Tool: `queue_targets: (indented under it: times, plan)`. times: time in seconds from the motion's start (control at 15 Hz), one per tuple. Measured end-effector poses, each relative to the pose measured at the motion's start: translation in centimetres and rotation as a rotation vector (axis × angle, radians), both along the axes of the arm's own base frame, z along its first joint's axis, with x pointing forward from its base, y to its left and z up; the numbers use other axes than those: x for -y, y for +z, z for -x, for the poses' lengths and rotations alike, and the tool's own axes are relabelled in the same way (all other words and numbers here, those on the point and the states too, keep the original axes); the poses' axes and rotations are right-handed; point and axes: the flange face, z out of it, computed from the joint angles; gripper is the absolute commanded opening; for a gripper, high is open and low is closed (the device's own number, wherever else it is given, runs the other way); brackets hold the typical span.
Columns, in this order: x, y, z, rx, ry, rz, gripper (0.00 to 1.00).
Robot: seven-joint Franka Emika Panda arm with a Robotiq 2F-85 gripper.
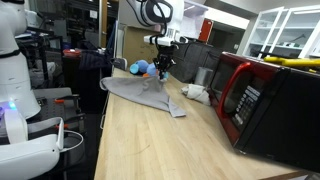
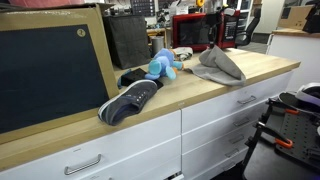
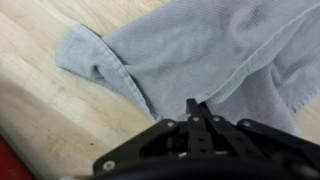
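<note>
One gripper (image 3: pixel 197 108) is clenched on a grey cloth (image 3: pixel 200 50) lying on the desk (image 3: pixel 40 120). Its closed jaws hide the pinched fold, and the cloth beyond the gripper is cut off.

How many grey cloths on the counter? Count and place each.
1. The grey fabric cloth, on the wooden counter beside the blue plush toy, pinched by the gripper; others may be hidden.
</note>
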Motion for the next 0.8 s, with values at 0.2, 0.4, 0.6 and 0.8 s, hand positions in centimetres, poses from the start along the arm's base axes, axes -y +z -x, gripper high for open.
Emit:
queue_targets:
  times: [0.2, 0.4, 0.6, 0.8]
  plan:
    - [0.9, 1.4, 2.2, -0.015, 0.140, 0.028, 0.00]
    - [2.5, 1.8, 4.6, -0.047, 0.230, 0.062, 0.00]
    - [4.9, 1.6, 7.2, -0.080, 0.281, 0.081, 0.00]
    - [7.3, 1.1, 9.7, -0.122, 0.322, 0.095, 0.00]
